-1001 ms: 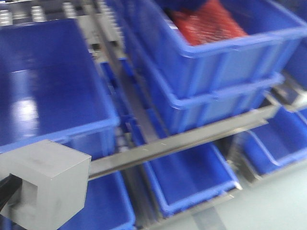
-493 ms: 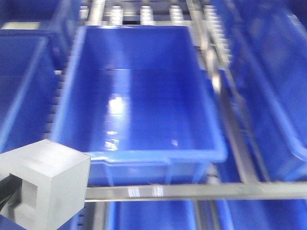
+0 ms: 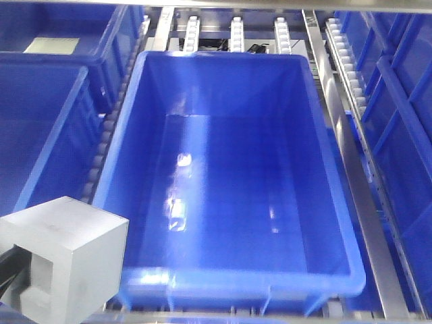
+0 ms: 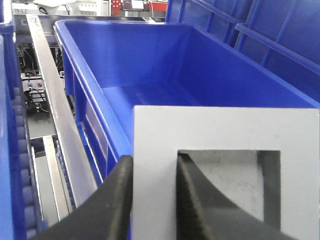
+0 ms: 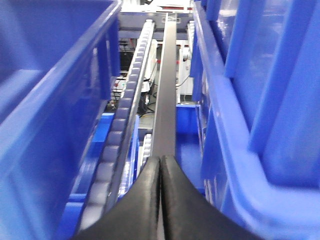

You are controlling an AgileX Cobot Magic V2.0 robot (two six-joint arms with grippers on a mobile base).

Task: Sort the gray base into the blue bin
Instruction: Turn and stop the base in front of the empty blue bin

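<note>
The gray base (image 3: 71, 260) hangs at the lower left of the front view, in front of the near left corner of the big blue bin (image 3: 334, 202). In the left wrist view the gray base (image 4: 215, 127) fills the lower right, its square opening toward the camera. My left gripper (image 4: 154, 172) is shut on the block's wall, with one black finger (image 4: 112, 205) outside it and the other inside the opening. The blue bin (image 4: 95, 25) lies beyond the block and holds nothing. My right gripper (image 5: 161, 165) is shut on nothing, between two bins over a metal rail.
More blue bins (image 3: 40, 128) stand on the left, and others (image 3: 405, 135) on the right. Roller tracks (image 3: 236, 30) and steel rack rails (image 3: 368, 223) run between them. In the right wrist view a roller strip (image 5: 120, 135) and a rail (image 5: 166, 100) lead away.
The front view has swung from the stacked bins with red contents to look down into one empty blue bin, now centred and sharp. The gray base has stayed at the lower left in my left gripper.
</note>
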